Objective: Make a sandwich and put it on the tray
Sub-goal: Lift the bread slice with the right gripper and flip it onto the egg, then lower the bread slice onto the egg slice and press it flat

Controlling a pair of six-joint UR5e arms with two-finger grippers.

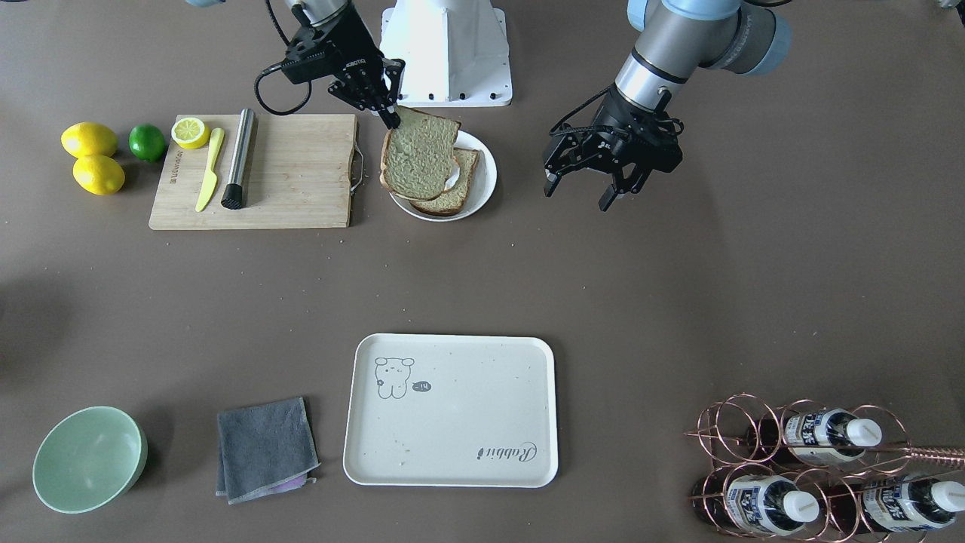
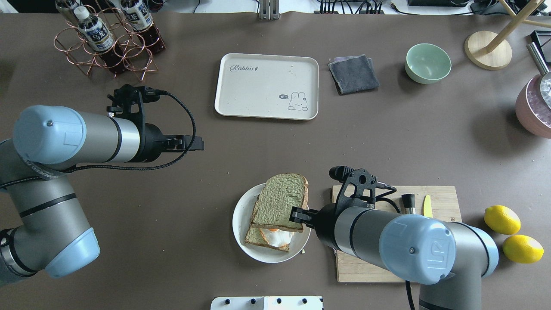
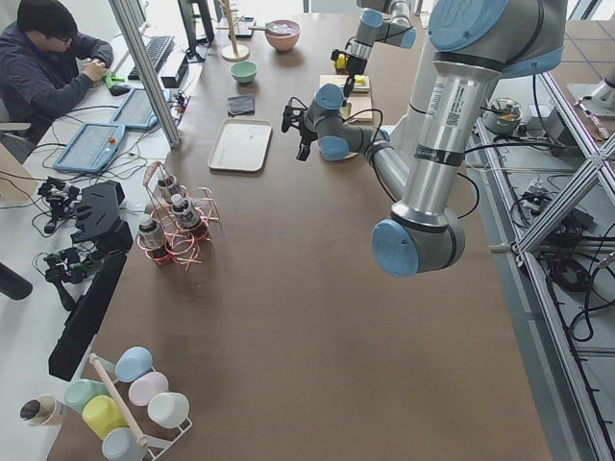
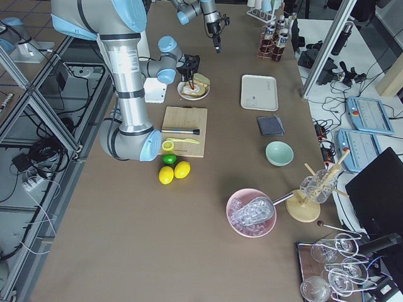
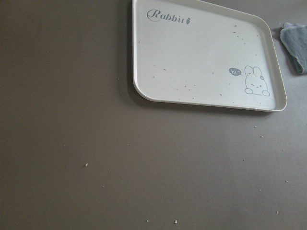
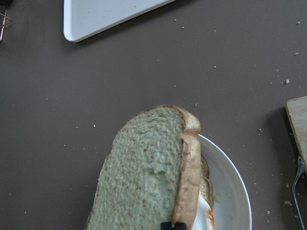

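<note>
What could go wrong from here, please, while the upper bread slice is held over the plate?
1. The right gripper holds the greenish-tan, brown-crusted top bread slice with its fingers at one edge only, so it may slip or tear.
2. That slice looks tilted and offset from the bottom bread slice and the white, orange-yolked fried egg. Released now, it might land askew, overhanging the round white plate.

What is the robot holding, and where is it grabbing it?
The right gripper pinches the top bread slice by its crust edge, over the white plate. The left gripper is open and holds nothing.
</note>
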